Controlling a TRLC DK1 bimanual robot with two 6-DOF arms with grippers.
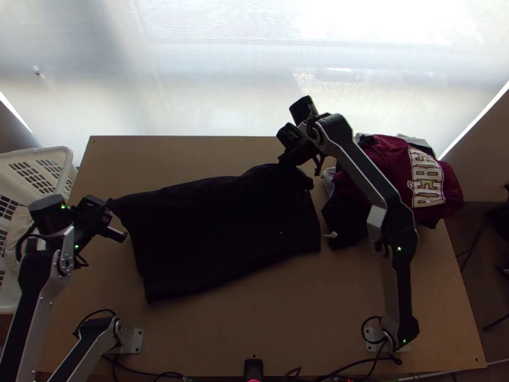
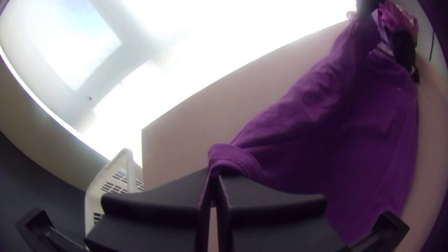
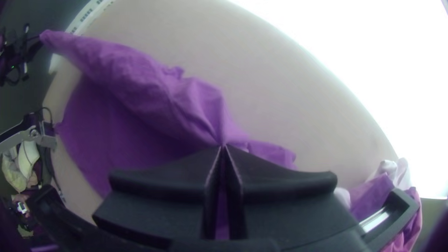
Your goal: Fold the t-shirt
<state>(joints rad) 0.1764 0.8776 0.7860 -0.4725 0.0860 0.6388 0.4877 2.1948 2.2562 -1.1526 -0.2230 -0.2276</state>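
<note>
Pinching the t-shirt (image 1: 223,235) near both far corners

Your left end effector (image 2: 215,175) and right end effector (image 3: 223,147) are each closed on it over the worktop (image 1: 305,312), probably so you can bring that far edge over evenly.

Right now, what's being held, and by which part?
The t-shirt: left gripper on its far left corner, right gripper on its far edge, toward the right end.
</note>
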